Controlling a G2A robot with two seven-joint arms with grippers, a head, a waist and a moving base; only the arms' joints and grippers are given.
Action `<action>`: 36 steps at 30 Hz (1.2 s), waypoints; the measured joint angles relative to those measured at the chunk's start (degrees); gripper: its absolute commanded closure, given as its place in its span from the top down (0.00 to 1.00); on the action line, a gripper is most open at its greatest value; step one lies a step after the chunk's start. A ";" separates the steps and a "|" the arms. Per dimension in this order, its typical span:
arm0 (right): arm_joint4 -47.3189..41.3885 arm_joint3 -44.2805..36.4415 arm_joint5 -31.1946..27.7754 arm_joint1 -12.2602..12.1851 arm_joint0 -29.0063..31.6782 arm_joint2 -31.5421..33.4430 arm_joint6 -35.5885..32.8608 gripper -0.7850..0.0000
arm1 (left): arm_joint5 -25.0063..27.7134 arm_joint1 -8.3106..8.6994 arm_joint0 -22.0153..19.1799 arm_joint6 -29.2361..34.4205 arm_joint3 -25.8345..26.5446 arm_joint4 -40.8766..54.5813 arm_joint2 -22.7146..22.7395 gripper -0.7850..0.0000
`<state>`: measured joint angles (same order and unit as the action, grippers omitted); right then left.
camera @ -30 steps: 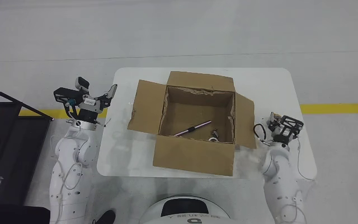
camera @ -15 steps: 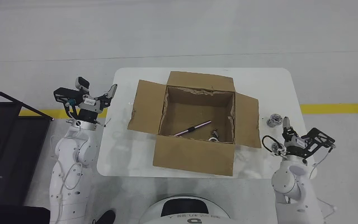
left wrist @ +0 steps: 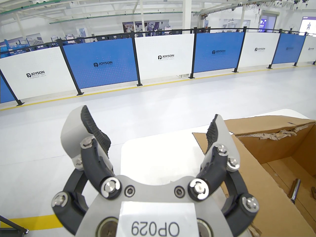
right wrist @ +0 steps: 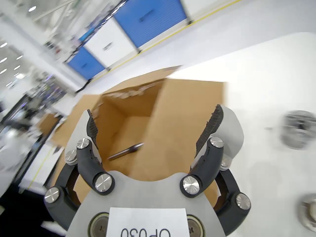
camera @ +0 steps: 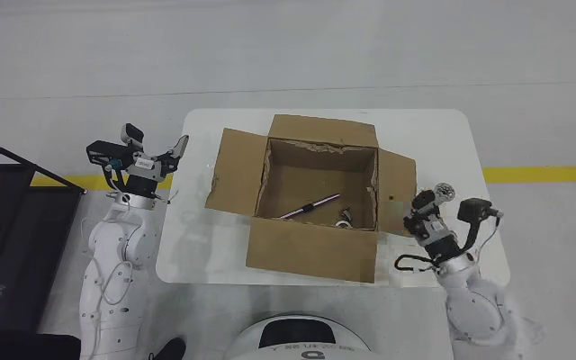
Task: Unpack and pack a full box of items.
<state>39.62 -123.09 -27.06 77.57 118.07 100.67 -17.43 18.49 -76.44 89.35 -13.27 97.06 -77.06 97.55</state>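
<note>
Your left gripper hovered at the table's left edge, fingers spread. Your right gripper, also spread, faced the box's right flap.

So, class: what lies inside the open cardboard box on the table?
Inside the cardboard box lie a slim metal rod and a small part nearby. The box's near wall covers the strip of floor right behind it, so anything there cannot be seen.

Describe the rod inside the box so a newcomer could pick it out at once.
On the white table stands an open cardboard box. On its floor a slim metal rod lies diagonally. It is the long straight piece; the small part beside it is short.
</note>
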 measured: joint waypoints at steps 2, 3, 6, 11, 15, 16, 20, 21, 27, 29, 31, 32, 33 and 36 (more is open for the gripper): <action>1.30 -4.27 -0.64 -0.23 0.02 -2.87 -5.49 1.00 | 0.00 0.00 0.00 0.00 0.00 0.00 0.00 1.00; 1.90 -5.70 -0.59 -0.29 -0.12 -4.41 -7.27 1.00 | 0.00 0.00 0.00 0.00 0.00 0.00 0.00 1.00; 4.64 -8.73 1.12 -0.40 -0.80 -9.39 -10.87 1.00 | 0.00 0.00 0.00 0.00 0.00 0.00 0.00 1.00; 7.32 -9.77 4.32 -0.45 -0.84 -12.32 -12.49 1.00 | 0.00 0.00 0.00 0.00 0.00 0.00 0.00 1.00; 7.24 -9.74 4.11 -0.45 -0.84 -12.24 -12.44 1.00 | 0.00 0.00 0.00 0.00 0.00 0.00 0.00 1.00; 7.24 -9.73 4.11 -0.45 -0.84 -12.24 -12.44 1.00 | 0.00 0.00 0.00 0.00 0.00 0.00 0.00 1.00; 7.12 -9.58 3.98 -0.48 -1.17 -12.46 -12.58 1.00 | 0.00 0.00 0.00 0.00 0.00 0.00 0.00 1.00; 7.14 -9.43 4.01 -0.53 -1.82 -12.77 -13.07 1.00 | 0.00 0.00 0.00 0.00 0.00 0.00 0.00 1.00; 15.50 -10.36 17.99 -0.42 -14.69 -22.71 -29.26 1.00 | 0.00 0.00 0.00 0.00 0.00 0.00 0.00 1.00; 20.05 -8.27 24.00 -0.04 -21.34 -27.79 -36.12 1.00 | 0.00 0.00 0.00 0.00 0.00 0.00 0.00 1.00; 21.83 -5.16 27.75 0.34 -27.00 -31.47 -41.66 1.00 | 0.00 0.00 0.00 0.00 0.00 0.00 0.00 1.00; 22.55 -2.72 29.92 0.61 -30.67 -33.50 -45.22 0.98 | 0.00 0.00 0.00 0.00 0.00 0.00 0.00 1.00; 22.98 -0.82 31.30 0.82 -33.30 -34.93 -47.75 0.94 | 0.00 0.00 0.00 0.00 0.00 0.00 0.00 1.00; 27.37 6.10 35.65 1.52 -41.43 -39.80 -55.83 0.85 | 0.00 0.00 0.00 0.00 0.00 0.00 0.00 1.00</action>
<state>66.99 -116.99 8.60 79.09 76.65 60.87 -73.26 18.49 -76.44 89.35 -13.27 97.06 -77.06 97.55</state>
